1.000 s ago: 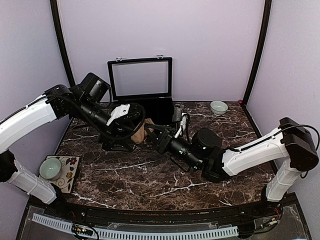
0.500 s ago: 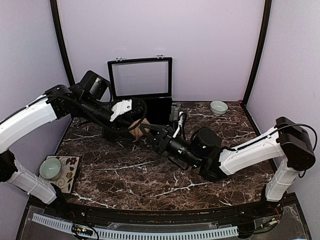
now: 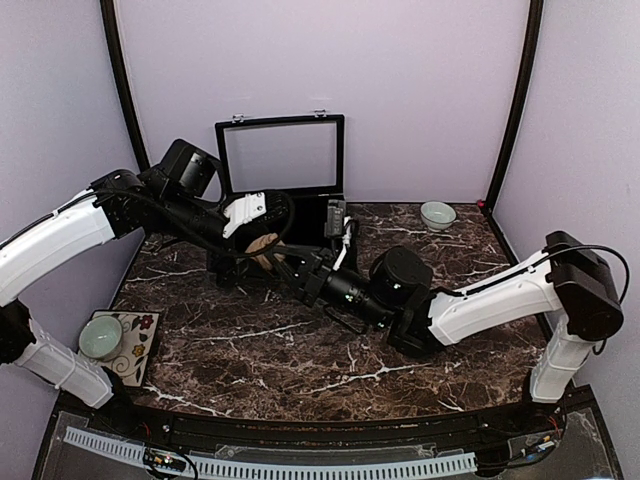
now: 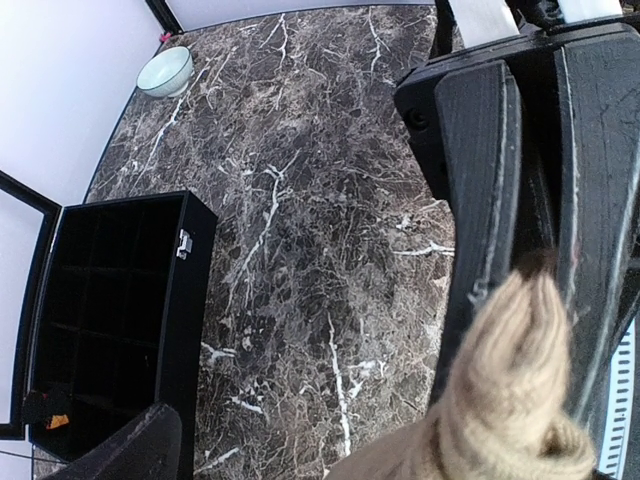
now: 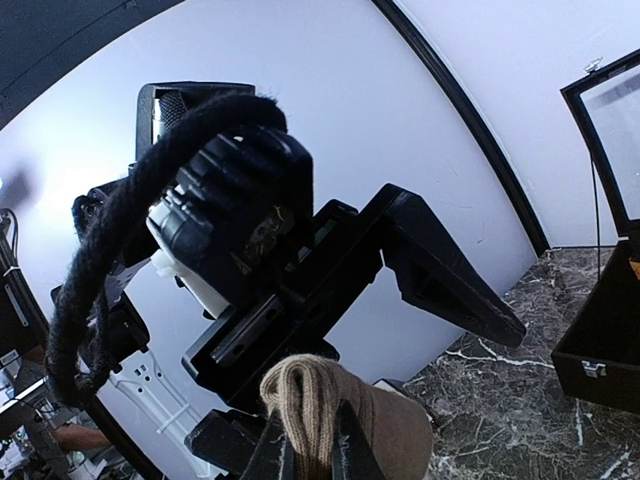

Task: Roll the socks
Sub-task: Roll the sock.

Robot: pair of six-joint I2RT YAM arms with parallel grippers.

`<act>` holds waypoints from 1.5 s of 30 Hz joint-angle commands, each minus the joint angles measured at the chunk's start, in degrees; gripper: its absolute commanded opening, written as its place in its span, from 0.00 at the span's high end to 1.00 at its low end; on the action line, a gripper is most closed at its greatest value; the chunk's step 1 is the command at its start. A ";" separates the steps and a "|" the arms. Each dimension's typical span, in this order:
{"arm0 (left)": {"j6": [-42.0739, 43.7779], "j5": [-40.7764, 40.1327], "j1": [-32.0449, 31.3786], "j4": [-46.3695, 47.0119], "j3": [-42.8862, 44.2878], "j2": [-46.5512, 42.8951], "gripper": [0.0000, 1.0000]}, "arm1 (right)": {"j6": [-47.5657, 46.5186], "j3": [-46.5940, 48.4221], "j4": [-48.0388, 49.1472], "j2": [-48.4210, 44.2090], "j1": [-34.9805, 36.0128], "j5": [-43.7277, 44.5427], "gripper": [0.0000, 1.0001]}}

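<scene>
The right gripper pinches a folded tan sock between its fingertips, held up off the marble table. Just beyond, the left gripper meets the same sock, which sits between its dark fingers; whether they clamp it I cannot tell. Behind stands an open black case

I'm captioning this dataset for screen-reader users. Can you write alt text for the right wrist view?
The right gripper, at the bottom edge, pinches a bunched tan sock between its closed fingers. Right behind the sock looms the black left gripper, seen from below against a pale wall. Marble tabletop and the corner of a black box show at lower right.
</scene>
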 commanded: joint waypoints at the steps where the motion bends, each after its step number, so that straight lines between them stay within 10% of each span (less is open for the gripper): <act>1: -0.31 2.04 0.17 0.54 0.68 -0.27 0.01 | -0.72 1.82 -0.48 0.62 0.37 -3.18 1.00; 19: -2.12 -0.02 0.91 1.15 -0.63 -1.16 0.03 | -0.26 1.78 0.77 1.32 0.14 -5.93 0.92; 26: -2.19 1.63 0.92 1.36 -0.23 -0.66 0.74 | -0.08 1.87 0.90 1.51 -0.01 -6.29 0.93; 33: -2.05 3.90 0.95 -0.06 0.19 -0.93 0.99 | 0.64 2.42 0.47 2.09 -0.32 -6.99 0.87; 41: -2.18 5.72 0.96 -0.54 -0.83 -1.65 0.81 | 0.56 4.53 -4.79 2.49 -0.95 -8.01 0.60; 45: -1.60 5.21 0.94 -1.57 -0.02 -1.05 1.00 | 0.07 6.75 -9.73 3.42 -0.95 -7.84 0.59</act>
